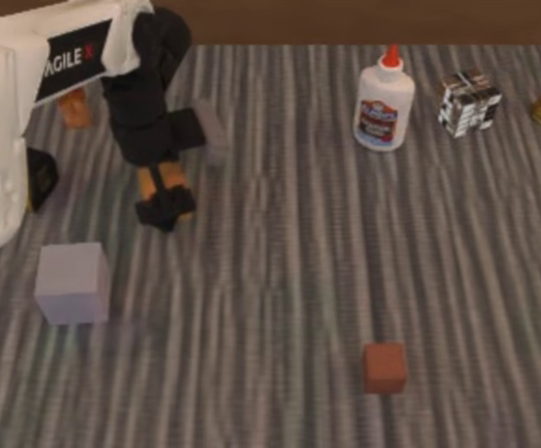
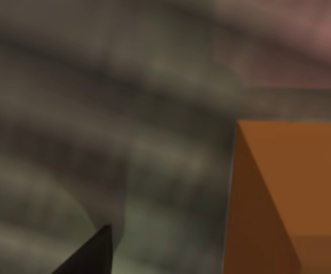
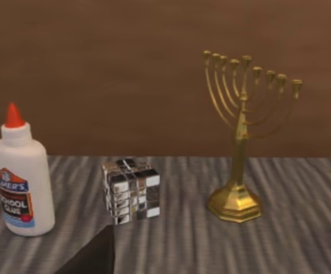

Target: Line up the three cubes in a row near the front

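Orange block sits beneath the left gripper, on the left side of the table; the left wrist view shows the block close up. The lilac-pink block lies just beside the gripper, toward the front. The reddish-brown block rests well apart, to its front right. Whether the right gripper is open, I cannot tell.

From above, the top camera looks straight down on my striped table. My left wrist camera sits very close to the orange cube. My right wrist camera faces the back wall, sharing the glue bottle and puzzle cube with the top view.
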